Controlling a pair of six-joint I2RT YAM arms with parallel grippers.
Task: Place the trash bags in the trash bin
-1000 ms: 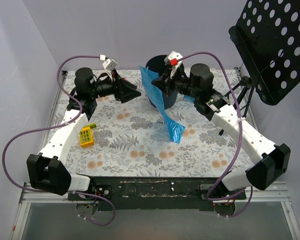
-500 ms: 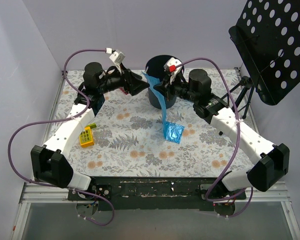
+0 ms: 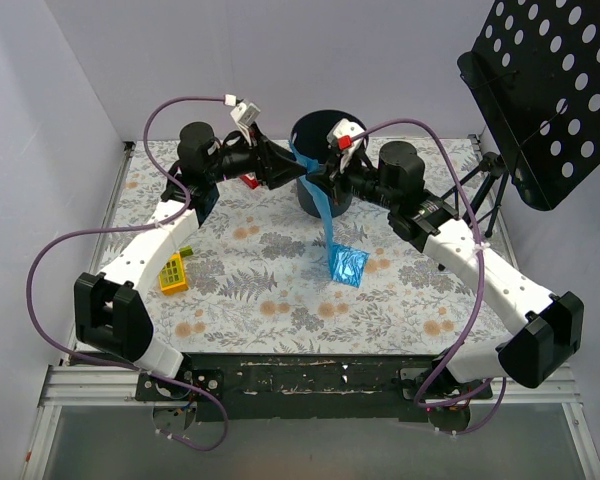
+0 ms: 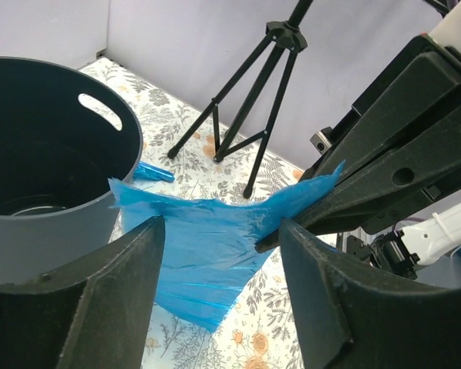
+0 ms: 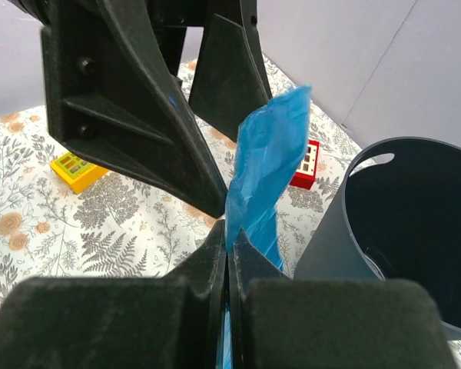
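Swinging in from the left of the overhead view, my left gripper (image 3: 285, 172) now sits right by the top of the thin, translucent bright-blue plastic trash bag (image 3: 332, 222). Over the last second the bag has drawn in from a broad sheet to a narrow strip.

It hangs just in front of the dark navy-grey round plastic trash bin (image 3: 302, 125) at the upper centre of the frame. Its top corner is about level with the rim, and its crumpled lower end rests on the floral table cover (image 3: 260, 290) below the bin in the picture. None of it is inside, and what I see of the bin's interior shows no blue.

My right gripper (image 3: 318, 182) is clamped tight on the upper edge of the film, jaws pressed together with the plastic rising between them. My left gripper stands spread, its fingers (image 4: 115, 300) on either side of the sheet, gripping nothing.

I judge the task barely begun: the bag is lifted, but it must yet be gathered and carried over the rim. A small bright-blue folded piece (image 4: 152, 171) lies on the cover just beside the bin wall, likely a second bag to fetch.

Further out are a small yellow block (image 3: 172, 272) at centre left, a red-and-white tile (image 3: 248, 182) just beside my left gripper, and a black perforated music stand (image 3: 550, 90) at upper right.
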